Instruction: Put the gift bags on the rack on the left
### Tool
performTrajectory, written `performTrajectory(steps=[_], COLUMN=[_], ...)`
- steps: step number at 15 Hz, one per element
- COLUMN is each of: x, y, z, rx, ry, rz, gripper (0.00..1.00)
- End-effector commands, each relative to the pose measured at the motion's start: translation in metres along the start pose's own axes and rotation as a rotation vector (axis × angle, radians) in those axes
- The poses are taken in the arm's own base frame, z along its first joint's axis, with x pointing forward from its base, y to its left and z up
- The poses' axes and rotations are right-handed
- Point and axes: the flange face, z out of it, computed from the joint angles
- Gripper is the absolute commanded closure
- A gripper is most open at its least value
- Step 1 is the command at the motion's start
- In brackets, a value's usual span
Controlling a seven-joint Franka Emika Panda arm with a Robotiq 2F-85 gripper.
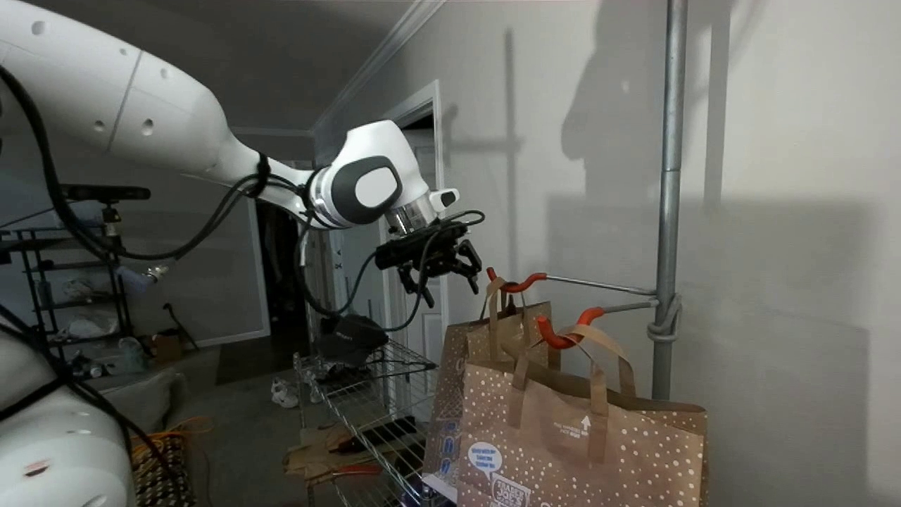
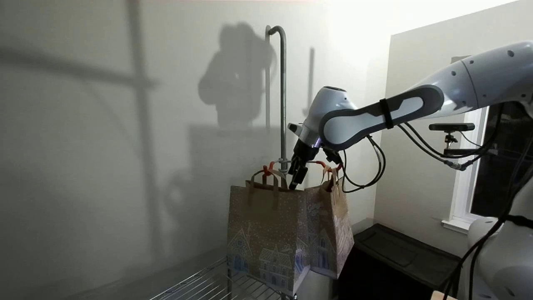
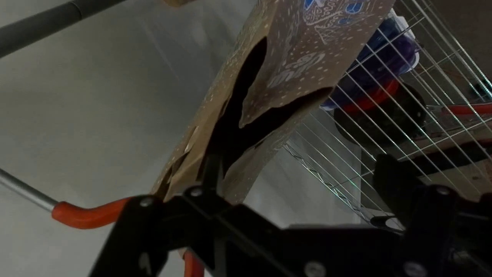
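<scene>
So yeah, both brown white-dotted paper bags (image 1: 563, 451) hang on red-tipped metal hooks (image 1: 559, 341), black two-fingered gripper (image 1: 452, 298) near them, fingers spread.

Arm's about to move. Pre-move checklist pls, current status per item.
1. Gripper open: ok, fingers spread apart.
2. Gripper empty: ok, nothing held between the fingers.
3. Nearer bag hung: ok, its handle meets a red hook in an exterior view.
4. Farther bag hung: ok, its handle reaches a separate red hook.
5. Fingers clear of both bags: ok, by what looks like a narrow gap in an exterior view.
6. Bags clear of the wire rack: cannot tell, they overlap it in the pictures.
</scene>
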Motion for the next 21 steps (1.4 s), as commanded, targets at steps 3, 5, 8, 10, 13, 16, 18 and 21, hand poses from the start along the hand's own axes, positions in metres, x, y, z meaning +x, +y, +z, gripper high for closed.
performTrajectory(steps=[3,5,8,10,13,16,18,21], x=[-0.005,-0.002,-0.001,-0.003,-0.004,-0.003,-0.002,-0.005], y=[0.012,0.013,0.02,0.024,0.031,0.034,0.035,0.035], z=[0.022,0.026,0.037,0.046,0.052,0.053,0.053,0.047], rx=[0.001,0.004,-0.016,-0.023,-0.028,-0.036,-0.043,-0.067], ry=[0.038,0.084,0.108,0.111,0.152,0.188,0.207,0.179], rz=[0.099,0.151,0.215,0.262,0.349,0.401,0.416,0.385], gripper=[0.0,0.0,0.0,0.0,0.0,0.0,0.0,0.0])
